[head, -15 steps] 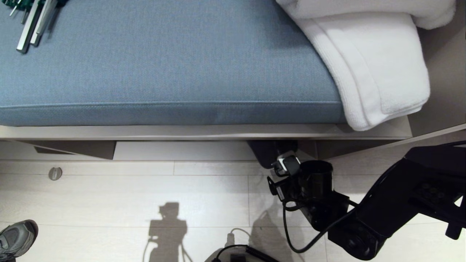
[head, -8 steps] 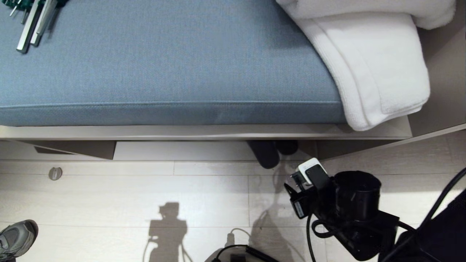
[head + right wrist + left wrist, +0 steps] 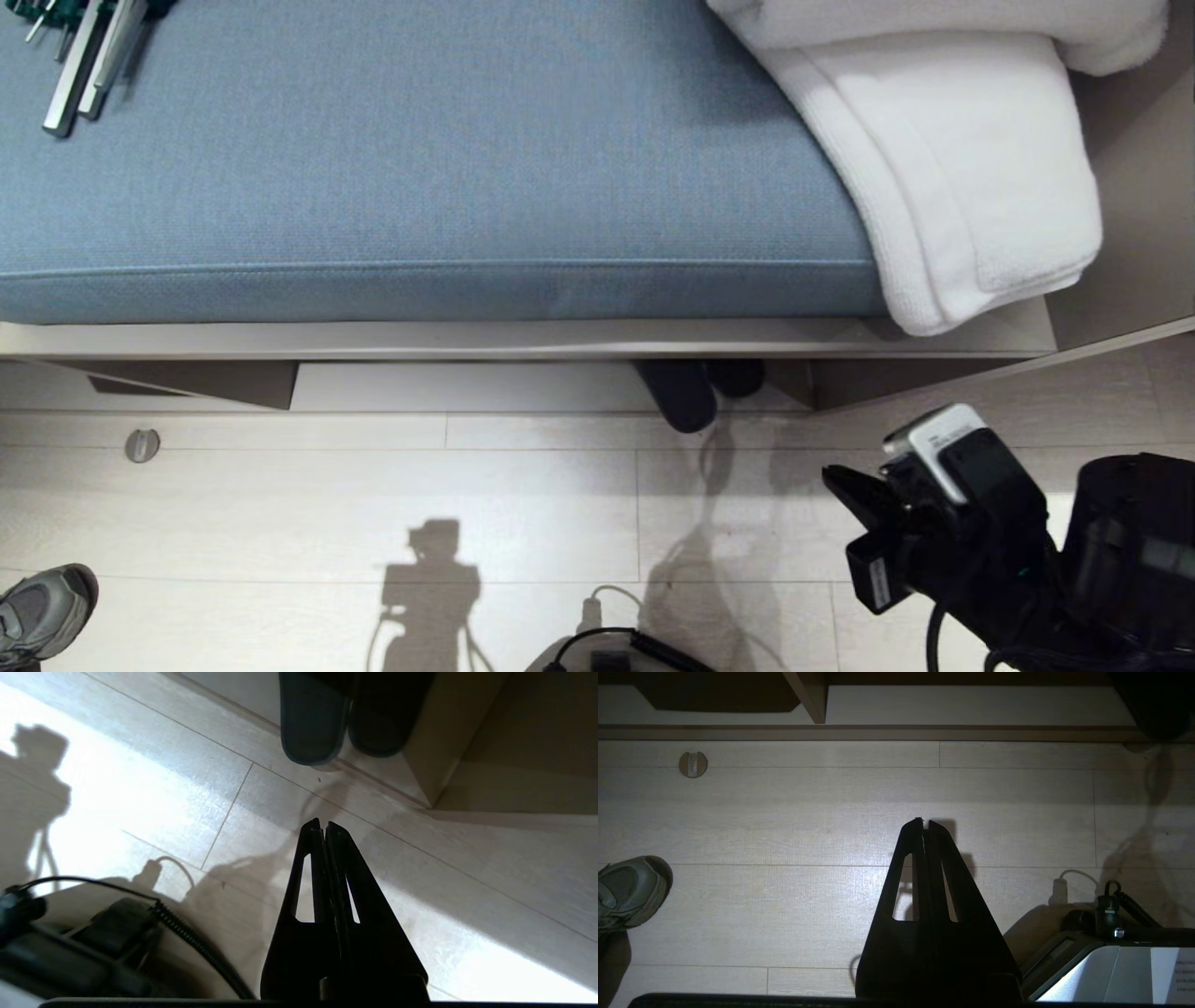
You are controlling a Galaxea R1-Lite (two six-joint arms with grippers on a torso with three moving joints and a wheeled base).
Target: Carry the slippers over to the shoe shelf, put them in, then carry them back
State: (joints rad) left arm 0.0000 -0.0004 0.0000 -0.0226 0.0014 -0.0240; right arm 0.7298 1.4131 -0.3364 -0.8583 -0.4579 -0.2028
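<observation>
Under the bench, inside the shoe shelf point(image 3: 551, 385), the slippers point(image 3: 686, 397) lie heels outward, ahead-left of the nearer right hand point(image 3: 845, 485), fingers together and empty; left hand point(image 3: 924, 822) likewise shut.

R gripper point(image 3: 323, 823) closed, empty above floor; L gripper point(image 3: 925, 822) closed, prob parked

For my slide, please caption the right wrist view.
Right tool shut and empty over the floor, slippers in the shoe shelf.
</observation>
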